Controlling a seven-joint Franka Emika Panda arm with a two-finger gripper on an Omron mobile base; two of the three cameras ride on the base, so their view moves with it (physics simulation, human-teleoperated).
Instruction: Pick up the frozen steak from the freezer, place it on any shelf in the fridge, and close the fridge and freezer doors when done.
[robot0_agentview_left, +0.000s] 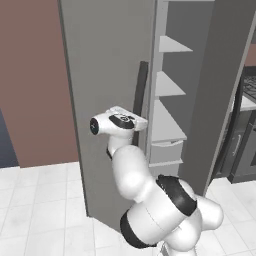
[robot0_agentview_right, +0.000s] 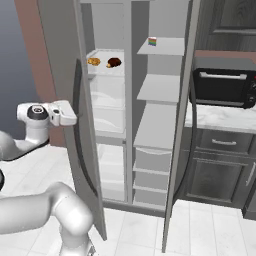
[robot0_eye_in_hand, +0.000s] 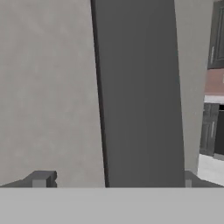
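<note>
Gripper (robot0_eye_in_hand: 113, 179) standing wide open, fingertips straddling dark handle (robot0_eye_in_hand: 140, 92) of fridge door (robot0_agentview_right: 60, 75), holding nothing. Both doors hanging open. Frozen steak (robot0_agentview_right: 114, 62) lying on upper shelf (robot0_agentview_right: 106, 69) inside fridge (robot0_agentview_right: 107, 115), just beside golden-orange lump (robot0_agentview_right: 93, 61). Freezer (robot0_agentview_right: 157, 115) adjoining fridge; toaster oven (robot0_agentview_right: 223, 88) sitting on marble counter (robot0_agentview_right: 220, 120) beyond freezer door (robot0_agentview_right: 180, 130). White tile floor (robot0_agentview_right: 130, 230) showing below fridge.

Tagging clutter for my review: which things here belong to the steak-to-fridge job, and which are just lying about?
Job: frozen steak, on the fridge shelf; fridge door, its handle between the open gripper; freezer door.
Lying about: golden-orange lump, small colourful block, black oven.
</note>
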